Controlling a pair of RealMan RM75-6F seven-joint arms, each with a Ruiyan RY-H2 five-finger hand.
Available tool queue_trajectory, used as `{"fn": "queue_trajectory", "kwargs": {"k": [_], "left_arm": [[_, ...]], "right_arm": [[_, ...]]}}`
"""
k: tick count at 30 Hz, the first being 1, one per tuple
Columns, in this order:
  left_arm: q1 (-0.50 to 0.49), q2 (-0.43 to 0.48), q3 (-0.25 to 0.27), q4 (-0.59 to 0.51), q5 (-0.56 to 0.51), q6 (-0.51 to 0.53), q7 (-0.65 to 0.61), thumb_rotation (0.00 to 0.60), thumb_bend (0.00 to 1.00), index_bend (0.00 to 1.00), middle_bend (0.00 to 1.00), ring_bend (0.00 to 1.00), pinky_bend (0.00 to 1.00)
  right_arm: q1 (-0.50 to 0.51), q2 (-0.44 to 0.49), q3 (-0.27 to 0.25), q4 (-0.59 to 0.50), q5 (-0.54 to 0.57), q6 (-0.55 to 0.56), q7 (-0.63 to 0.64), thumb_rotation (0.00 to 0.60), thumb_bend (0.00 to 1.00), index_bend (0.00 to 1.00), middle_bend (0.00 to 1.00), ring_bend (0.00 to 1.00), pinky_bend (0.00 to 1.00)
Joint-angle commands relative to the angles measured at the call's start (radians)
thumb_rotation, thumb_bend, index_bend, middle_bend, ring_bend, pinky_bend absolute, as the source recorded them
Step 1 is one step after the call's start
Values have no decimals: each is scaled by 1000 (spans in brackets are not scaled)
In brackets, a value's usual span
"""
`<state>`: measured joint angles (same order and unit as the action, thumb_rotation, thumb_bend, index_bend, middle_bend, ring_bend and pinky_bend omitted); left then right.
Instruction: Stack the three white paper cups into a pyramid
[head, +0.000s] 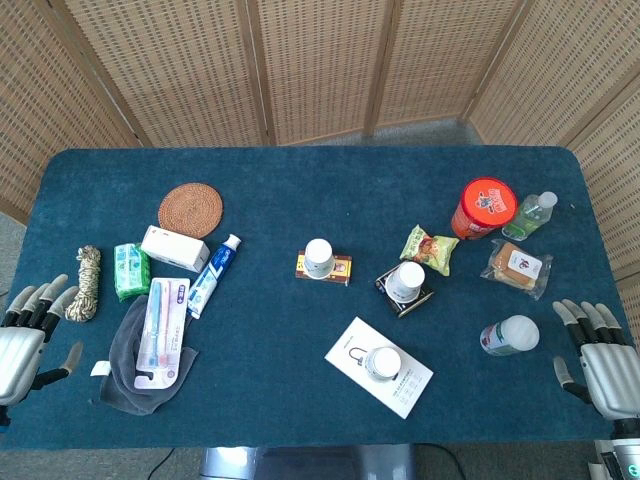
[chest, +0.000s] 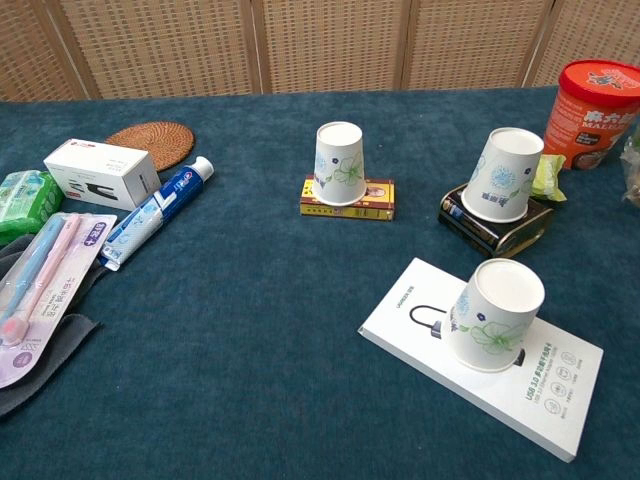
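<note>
A dark blue cloth-covered table (head: 270, 350) stands before woven rattan screens (head: 320, 60). At its left edge the left hand (head: 28, 335) hovers palm down, holding nothing, fingers spread apart.

All three paper cups stand upside down, long axis upright, mouths down. Taking the middle cup (chest: 500, 174) as the landmark: it sits on a small black box (chest: 497, 222). The left cup (chest: 338, 163) stands well to its left, slightly farther back, on a flat yellow box (chest: 372, 200). The near cup (chest: 494, 314) stands in front of the middle cup, on a white flat package (chest: 560, 385). A red tub (chest: 592, 100) stands behind and right of the middle cup.

At the table's right edge the right hand (head: 598, 355) hovers empty, fingers spread.
</note>
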<state>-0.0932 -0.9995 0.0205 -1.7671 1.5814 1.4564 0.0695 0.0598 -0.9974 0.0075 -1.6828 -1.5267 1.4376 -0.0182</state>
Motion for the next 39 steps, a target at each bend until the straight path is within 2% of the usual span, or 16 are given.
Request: {"fn": "queue_trajectory", "kwargs": {"k": [1,9,18,27,33,39], "left_arm": [[-5,-4,3,3,-3,-13,2,492,495,55,0,0,0],[-9,-7,3,8,9,-11,-17,493,495,39,0,0,0],[-25,20,5,-18,46,-13,-61,493,495,34,0,0,0],[-37,58,20,-64,80,-30,-41,490,495,31,0,0,0],[-41,64,24,-82,83,-40,-29,492,495,32,0,0,0],[-52,64,23,-89,84,-55,-23,491,495,32,0,0,0]], "right_arm": [[0,-1,2,-4,3,0,-8,599,509,0,0,0,83],[4,10,-4,-19,-14,-7,34,599,510,0,0,0,95],[43,59,-7,-80,-98,-21,100,598,510,0,0,0,129],[157,120,38,-180,-69,-162,98,599,509,0,0,0,153],[256,115,81,-216,-32,-278,83,598,504,0,0,0,153],[358,97,132,-239,44,-396,44,600,446,0,0,0,153]]}}
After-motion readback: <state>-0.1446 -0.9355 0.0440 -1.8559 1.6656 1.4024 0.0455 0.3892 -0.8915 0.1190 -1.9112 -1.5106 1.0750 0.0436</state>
